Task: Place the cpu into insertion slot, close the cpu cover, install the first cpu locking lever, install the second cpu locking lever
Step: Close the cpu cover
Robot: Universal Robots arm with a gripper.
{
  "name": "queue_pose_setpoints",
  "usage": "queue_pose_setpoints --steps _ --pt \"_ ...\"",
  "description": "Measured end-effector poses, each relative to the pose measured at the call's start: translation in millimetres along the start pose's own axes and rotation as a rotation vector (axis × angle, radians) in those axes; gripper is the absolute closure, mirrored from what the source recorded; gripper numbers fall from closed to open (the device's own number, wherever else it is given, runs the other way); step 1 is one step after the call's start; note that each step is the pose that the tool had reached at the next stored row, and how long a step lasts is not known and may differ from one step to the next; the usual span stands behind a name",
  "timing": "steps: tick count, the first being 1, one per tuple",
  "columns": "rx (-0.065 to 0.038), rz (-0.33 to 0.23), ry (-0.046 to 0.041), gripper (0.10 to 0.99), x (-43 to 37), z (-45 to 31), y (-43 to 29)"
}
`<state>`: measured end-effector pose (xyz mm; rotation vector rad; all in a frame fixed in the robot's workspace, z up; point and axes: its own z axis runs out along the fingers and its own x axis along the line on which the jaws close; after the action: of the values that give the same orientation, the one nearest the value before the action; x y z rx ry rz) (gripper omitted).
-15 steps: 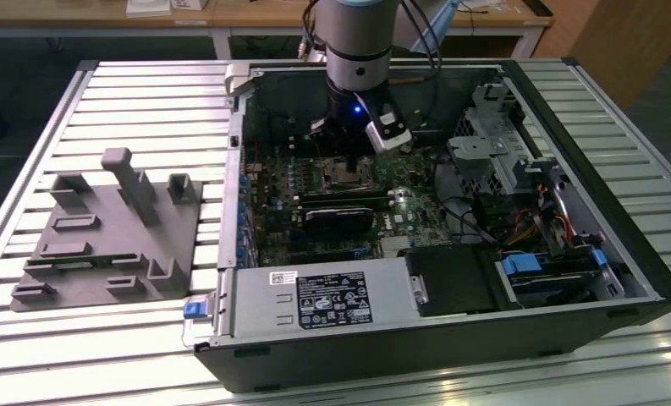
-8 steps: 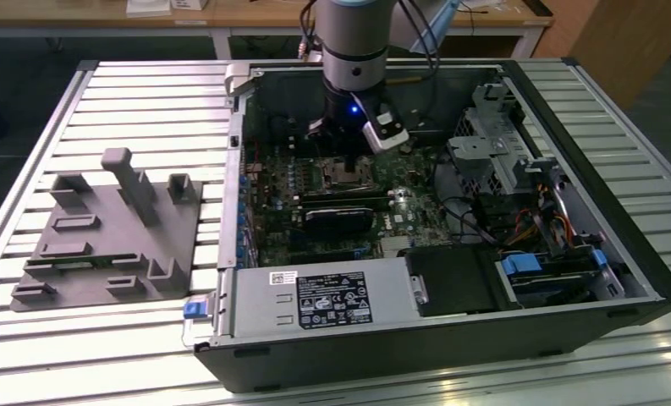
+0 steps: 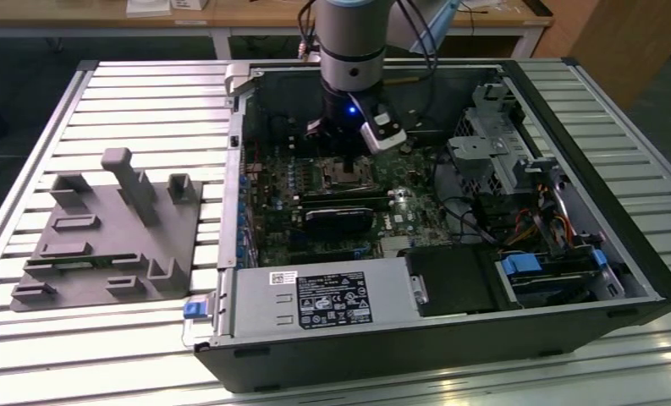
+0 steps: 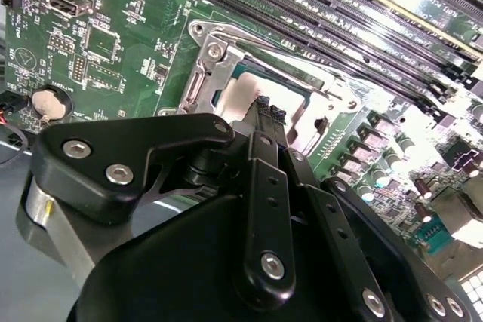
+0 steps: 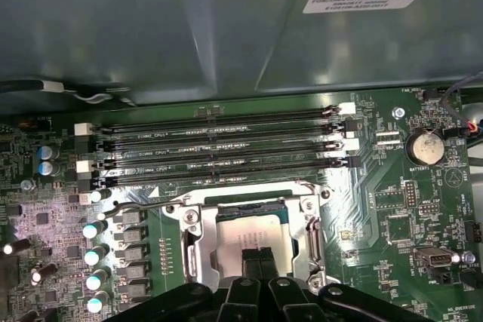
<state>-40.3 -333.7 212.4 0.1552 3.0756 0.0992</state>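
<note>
On a slatted metal table (image 3: 143, 93) we see an open black case (image 3: 426, 359). The black gripper (image 5: 259, 256), jaws closed together, hangs over the silver-rimmed square insertion slot (image 5: 198, 240), with black memory slots (image 5: 226, 141) just beside.

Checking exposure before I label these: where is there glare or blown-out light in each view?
Second wrist view: glare whitens the memory slots past the cpu cover; first wrist view: mostly even light; exterior view: bright reflections on the table slats.
</note>
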Motion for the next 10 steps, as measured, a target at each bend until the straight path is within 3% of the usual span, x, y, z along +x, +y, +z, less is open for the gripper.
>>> queue_pose_setpoints --steps 10 --pt "0.000 0.000 -0.0002 0.980 5.2 0.1 -0.5"
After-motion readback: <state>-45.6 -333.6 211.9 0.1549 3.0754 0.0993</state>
